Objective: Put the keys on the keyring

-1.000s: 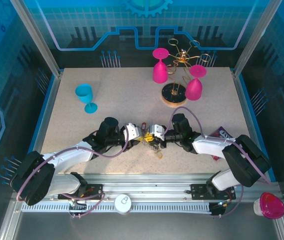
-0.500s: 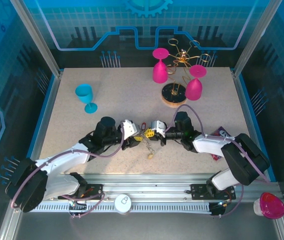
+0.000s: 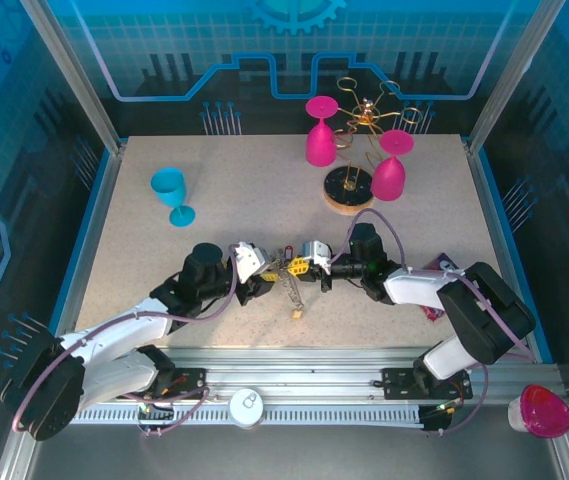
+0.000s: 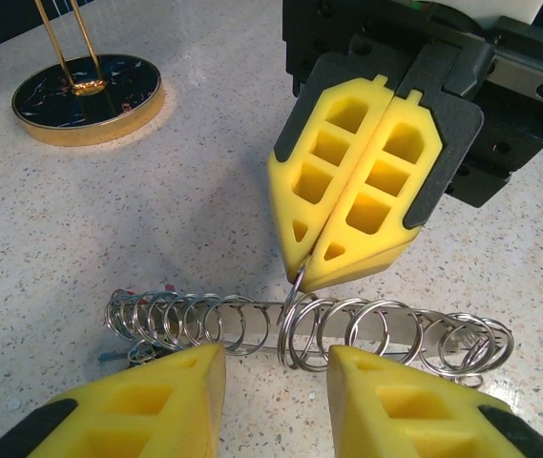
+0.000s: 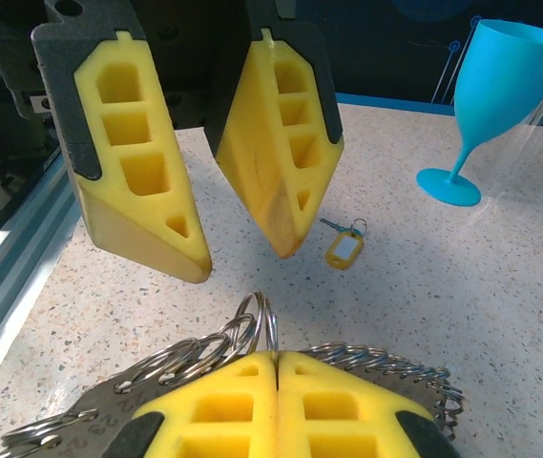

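Right gripper [image 4: 302, 275], fingers pressed together, pinches the top of the keyring [image 4: 288, 336], which stands upright among a row of split rings [image 4: 185, 320] strung along a metal strip [image 4: 257, 313]. Left gripper [image 4: 273, 358] hovers just beside it, fingers apart and holding nothing. One yellow-tagged key [image 5: 344, 250] lies loose on the table [image 4: 109, 219] beyond, a blue goblet [image 5: 500, 105] farther off. No key appears threaded on the pinched ring, so the job looks barely begun.
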